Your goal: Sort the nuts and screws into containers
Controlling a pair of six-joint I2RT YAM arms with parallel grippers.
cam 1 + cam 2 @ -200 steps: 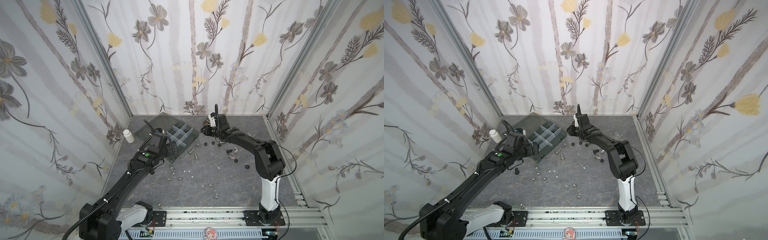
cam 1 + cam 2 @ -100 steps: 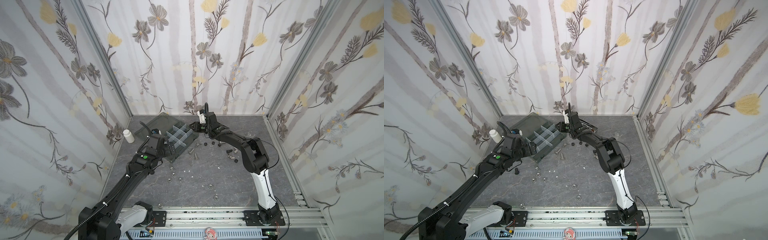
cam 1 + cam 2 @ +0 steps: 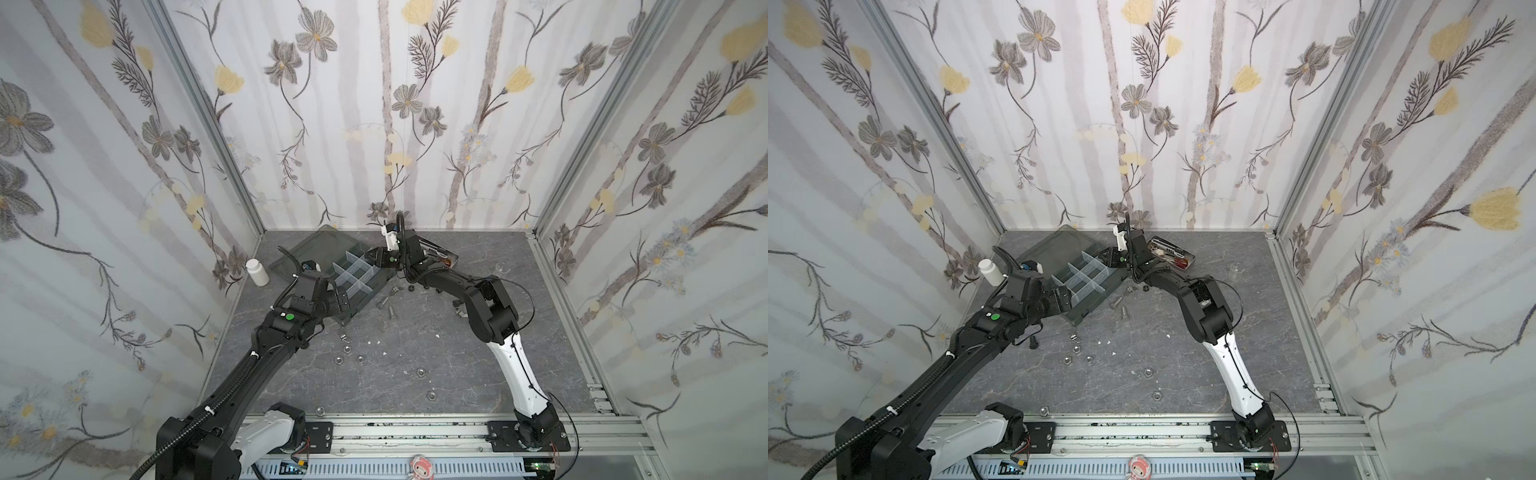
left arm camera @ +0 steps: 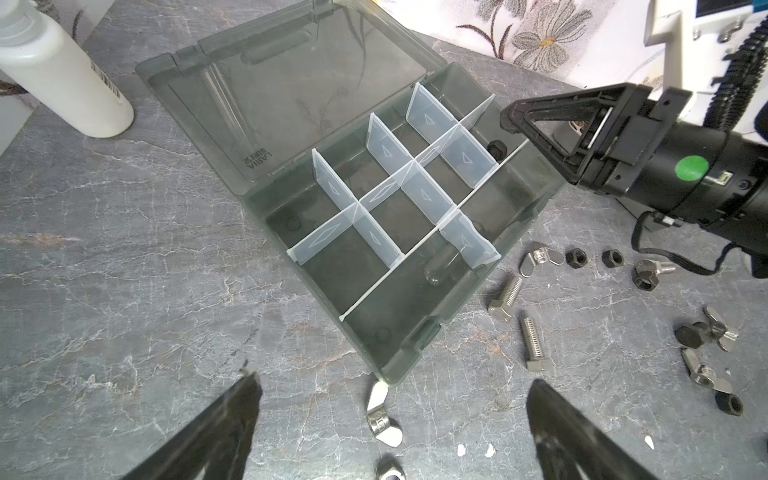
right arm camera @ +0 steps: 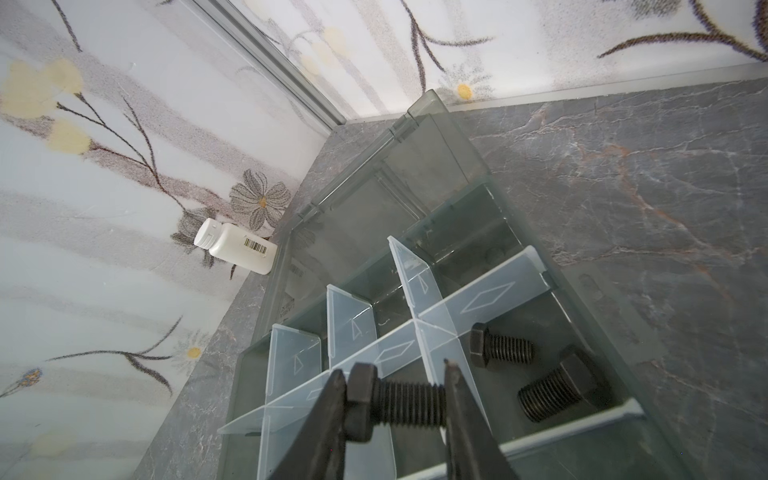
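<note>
Smoky lid (image 4: pixel 299 91) reads "LARIA"; bottle (image 4: pixel 70 83) bears barcode; right gripper (image 5: pixel 395 374) clamps black screw (image 5: pixel 407 405)

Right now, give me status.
Right gripper shut on black bolt, above organizer box. Left gripper open, empty. Two black bolts already in end compartment. Nothing blocking.

White plastic bottle (image 3: pixel 257 272) w/ ribbed cap and barcode label stands upright at back left of the grey marble-look surface (image 3: pixel 436 361), just beside the left wall. Small metal tin (image 3: pixel 1173 253) lies near the back wall, approx. centre, holding tools (one has a red handle). Tiny clear vessel (image 3: pixel 1235 269) sits alone toward back right. A few white scraps (image 3: pixel 1104 343) lie mid-surface. Floral wallpaper (image 3: pixel 374 104) covers the walls. Alu rail (image 3: pixel 415 432) runs along the front edge, w/ a small pink figure (image 3: pixel 419 464) below it.
</note>
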